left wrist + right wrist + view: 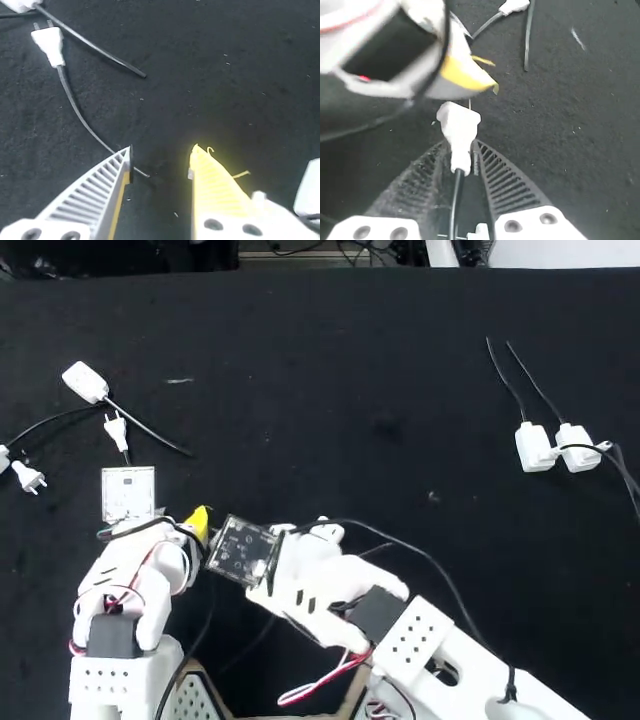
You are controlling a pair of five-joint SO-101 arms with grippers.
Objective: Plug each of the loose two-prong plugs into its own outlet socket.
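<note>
**Two arms at the near edge of the black bench, pincers crowded together.** The right pincer pinches a white two-prong plug by its rear, with the plug's lead running back between the fingers. The prongs cannot be made out. The left pincer is spread and empty, with a thin black cable passing between its tips. Its yellow finger hangs just beside the held plug. A white square camera board sits on the left arm. One loose plug and a second loose plug lie farther out. Likely hazards: the pincers may collide and twist the held plug in its grip. A grip so far back may let the plug pivot when pressed against the socket. The cable under the left pincer may snag and drag its plug.
</note>
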